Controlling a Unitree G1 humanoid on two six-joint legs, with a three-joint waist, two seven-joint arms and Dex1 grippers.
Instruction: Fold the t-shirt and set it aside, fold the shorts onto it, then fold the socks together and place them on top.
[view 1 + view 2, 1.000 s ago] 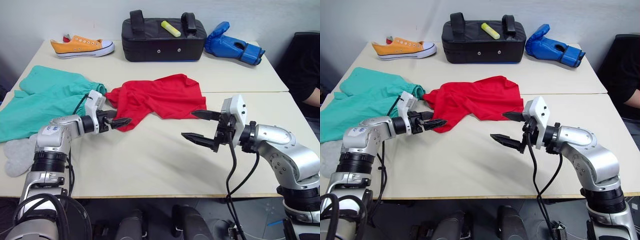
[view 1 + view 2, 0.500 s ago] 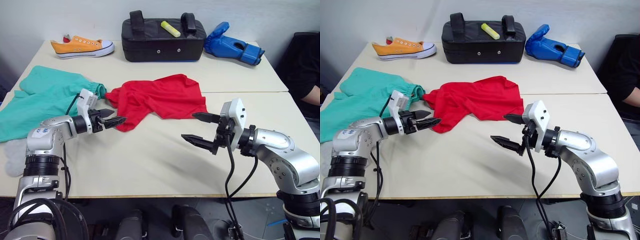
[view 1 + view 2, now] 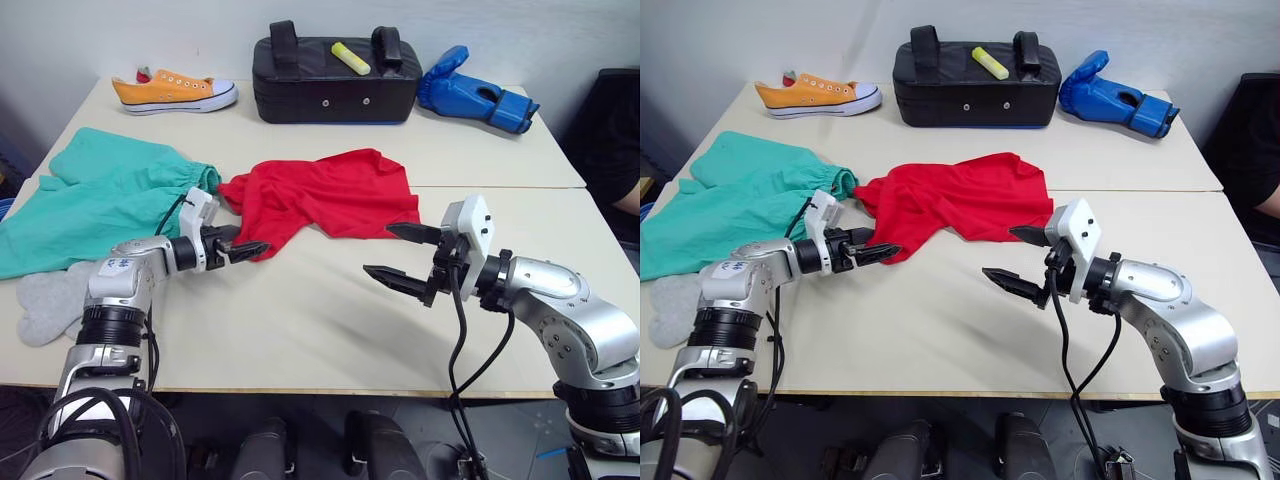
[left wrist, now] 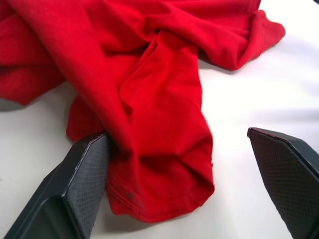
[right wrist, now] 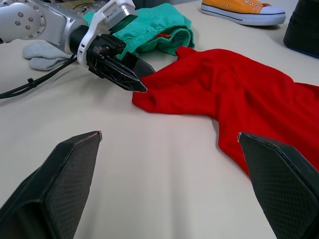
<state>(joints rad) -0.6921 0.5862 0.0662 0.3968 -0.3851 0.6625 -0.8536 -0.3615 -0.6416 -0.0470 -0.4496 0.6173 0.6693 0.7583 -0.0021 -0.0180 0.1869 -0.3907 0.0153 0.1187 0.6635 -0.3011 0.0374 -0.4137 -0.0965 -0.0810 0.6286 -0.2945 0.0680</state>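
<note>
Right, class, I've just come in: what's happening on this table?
A two-armed robot is starting on a crumpled bright red cloth t-shirt. Its left gripper has open jaws around the shirt's near corner, not yet closed. The right gripper hovers open over bare table beside the shirt. The teal cloth shorts and light grey socks lie unfolded on the robot's left.

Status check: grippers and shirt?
Left gripper open around crumpled bright red cloth t-shirt corner. Right gripper open, hovering beside shirt. Nothing in between.
</note>
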